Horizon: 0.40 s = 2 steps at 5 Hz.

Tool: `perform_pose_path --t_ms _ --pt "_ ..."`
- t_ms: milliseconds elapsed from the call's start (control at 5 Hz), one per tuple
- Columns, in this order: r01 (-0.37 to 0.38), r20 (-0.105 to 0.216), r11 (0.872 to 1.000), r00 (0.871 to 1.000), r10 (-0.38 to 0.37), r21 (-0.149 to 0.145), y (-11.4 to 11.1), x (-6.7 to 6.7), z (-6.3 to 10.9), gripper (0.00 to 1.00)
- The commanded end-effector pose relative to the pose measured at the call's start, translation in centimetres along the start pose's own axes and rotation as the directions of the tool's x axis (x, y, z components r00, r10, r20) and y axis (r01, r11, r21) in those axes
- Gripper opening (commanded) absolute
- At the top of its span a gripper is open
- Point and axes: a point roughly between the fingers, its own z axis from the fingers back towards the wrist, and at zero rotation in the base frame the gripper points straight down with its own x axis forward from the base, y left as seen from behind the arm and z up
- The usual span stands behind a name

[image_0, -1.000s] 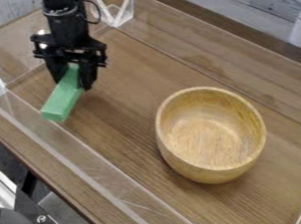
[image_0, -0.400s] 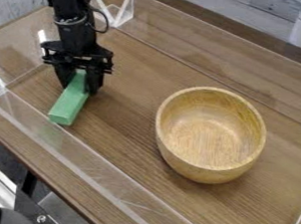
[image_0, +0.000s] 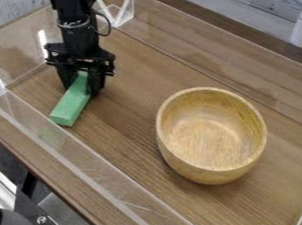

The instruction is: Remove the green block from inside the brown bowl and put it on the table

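The green block is a bright green bar at the left of the table, well outside the brown bowl. Its lower end looks to rest on the wood while its upper end sits between the black fingers. My gripper points straight down over that upper end and is shut on the block. The round wooden bowl stands to the right with nothing inside it.
Low clear acrylic walls edge the tabletop along the front and left. A clear stand-like piece sits at the back behind the arm. Bare wood lies between the block and the bowl.
My gripper has sunk a little with the green block, bringing the bar's lower end down toward the tabletop. The bowl has not moved.
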Motion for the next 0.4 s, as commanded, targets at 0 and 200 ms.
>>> perform_pose_path --t_ms 0,200 --pt "0.013 0.055 1.0 0.998 -0.014 0.021 0.12 1.43 1.06 0.0" --pt "0.017 0.054 1.0 0.998 -0.019 0.025 0.15 1.68 0.83 0.0"
